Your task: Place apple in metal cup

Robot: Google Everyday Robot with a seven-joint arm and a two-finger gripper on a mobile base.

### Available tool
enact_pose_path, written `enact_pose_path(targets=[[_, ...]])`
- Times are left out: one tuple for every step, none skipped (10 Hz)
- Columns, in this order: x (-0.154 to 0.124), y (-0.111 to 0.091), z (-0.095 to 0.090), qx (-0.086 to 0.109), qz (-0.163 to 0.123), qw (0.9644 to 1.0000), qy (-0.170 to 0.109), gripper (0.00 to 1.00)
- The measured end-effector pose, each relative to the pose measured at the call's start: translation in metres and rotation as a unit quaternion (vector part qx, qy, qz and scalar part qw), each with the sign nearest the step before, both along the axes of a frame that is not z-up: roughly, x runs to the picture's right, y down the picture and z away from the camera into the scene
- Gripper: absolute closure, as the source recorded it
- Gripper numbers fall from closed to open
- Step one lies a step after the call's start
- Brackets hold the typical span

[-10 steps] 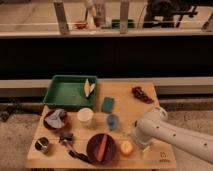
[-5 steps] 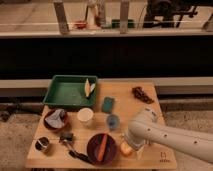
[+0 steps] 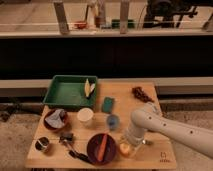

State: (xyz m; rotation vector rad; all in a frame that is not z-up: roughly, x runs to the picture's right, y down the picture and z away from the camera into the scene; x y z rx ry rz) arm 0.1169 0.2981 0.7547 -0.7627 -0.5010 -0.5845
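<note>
The apple (image 3: 123,149) is a small yellow-orange fruit near the table's front edge, right of the dark bowl, and the arm partly covers it. My gripper (image 3: 131,143) hangs at the end of the white arm, which comes in from the right, directly over and against the apple's right side. The metal cup (image 3: 43,145) stands upright at the front left corner of the table, far to the left of the gripper.
A dark red bowl (image 3: 101,148) holding a carrot sits between the apple and the metal cup. A black tool (image 3: 66,137) lies between the bowl and the metal cup; a white cup (image 3: 85,116), a blue cup (image 3: 113,122), a green sponge (image 3: 108,104), a green tray (image 3: 70,92) and a plate with cloth (image 3: 56,119) stand behind.
The arm has swung left and lowered, so the gripper now sits on the apple and covers part of it. The other objects have not moved.
</note>
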Motion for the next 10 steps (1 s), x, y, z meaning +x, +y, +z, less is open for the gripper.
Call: enact_pose_path(targets=[[0.0, 0.0, 0.0, 0.0, -0.002, 1.0, 0.003, 0.63], [0.0, 0.0, 0.0, 0.002, -0.003, 1.0, 0.005, 0.7], [0.002, -0.002, 0.0, 0.004, -0.001, 1.0, 0.008, 0.78], [0.007, -0.006, -0.002, 0.01, 0.003, 0.9999, 0.013, 0.9], [0.013, -0.012, -0.005, 0.016, 0.01, 0.9997, 0.018, 0.95], [0.02, -0.018, -0.009, 0.022, 0.016, 0.9994, 0.021, 0.94], [0.028, -0.028, -0.015, 0.032, 0.025, 0.999, 0.021, 0.9], [0.035, -0.039, -0.022, 0.041, 0.035, 0.9984, 0.019, 0.89], [0.041, -0.048, -0.028, 0.048, 0.042, 0.9978, 0.017, 0.89], [0.043, -0.054, -0.032, 0.051, 0.046, 0.9975, 0.013, 0.89]])
